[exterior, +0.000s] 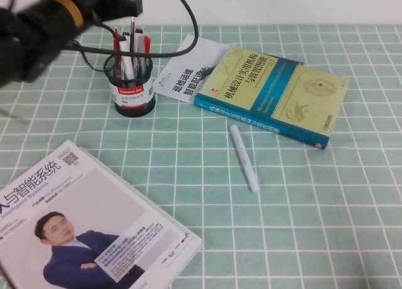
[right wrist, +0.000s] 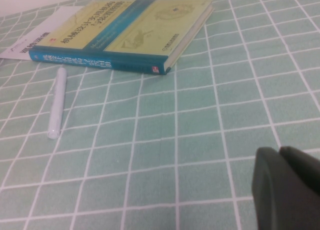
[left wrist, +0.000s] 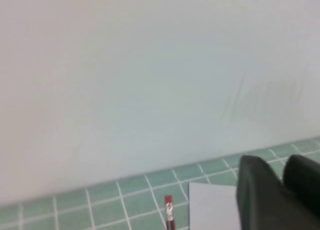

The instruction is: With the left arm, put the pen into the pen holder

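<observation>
Hovering above the pen holder, left pincer; right pincer elsewhere.

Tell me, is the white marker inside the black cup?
No, the white marker lies flat on the green tablecloth beside the book, apart from the pen holder.

thin grey pen stands upright inside the black mesh pen holder.

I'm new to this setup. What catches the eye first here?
The blurred black left arm looms at the far left, its claw above the black mesh pen holder stuffed with pens. A yellow-and-blue book lies right of it, a white marker in front. The right claw hovers over green checked cloth.
</observation>
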Robot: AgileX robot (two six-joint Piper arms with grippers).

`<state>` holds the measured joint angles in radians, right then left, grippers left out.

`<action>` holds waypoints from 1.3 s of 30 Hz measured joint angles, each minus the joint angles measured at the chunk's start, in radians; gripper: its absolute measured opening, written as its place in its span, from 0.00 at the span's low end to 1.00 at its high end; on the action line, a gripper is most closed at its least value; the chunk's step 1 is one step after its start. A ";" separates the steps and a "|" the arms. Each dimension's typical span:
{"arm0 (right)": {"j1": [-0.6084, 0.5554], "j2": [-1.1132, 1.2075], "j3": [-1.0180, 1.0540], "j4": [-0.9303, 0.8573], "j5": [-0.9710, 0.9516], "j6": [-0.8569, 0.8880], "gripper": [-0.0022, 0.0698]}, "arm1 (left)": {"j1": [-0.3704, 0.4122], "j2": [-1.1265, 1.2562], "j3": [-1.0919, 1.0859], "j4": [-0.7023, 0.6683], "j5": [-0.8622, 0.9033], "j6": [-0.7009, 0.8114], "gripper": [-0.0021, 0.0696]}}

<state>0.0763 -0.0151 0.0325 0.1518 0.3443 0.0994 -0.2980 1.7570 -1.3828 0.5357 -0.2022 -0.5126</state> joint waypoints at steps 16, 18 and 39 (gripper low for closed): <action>0.000 0.000 0.000 0.000 0.000 0.000 0.00 | -0.028 -0.673 0.520 0.088 0.082 -0.093 0.03; 0.000 0.000 0.000 0.000 0.000 0.000 0.00 | -0.028 -0.752 0.615 0.088 0.084 -0.130 0.03; 0.000 0.000 0.000 0.001 0.000 0.000 0.00 | -0.028 -1.110 0.955 0.110 0.238 -0.223 0.03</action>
<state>0.0763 -0.0151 0.0325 0.1531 0.3443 0.0994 -0.3261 0.6475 -0.4274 0.6454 0.0353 -0.7358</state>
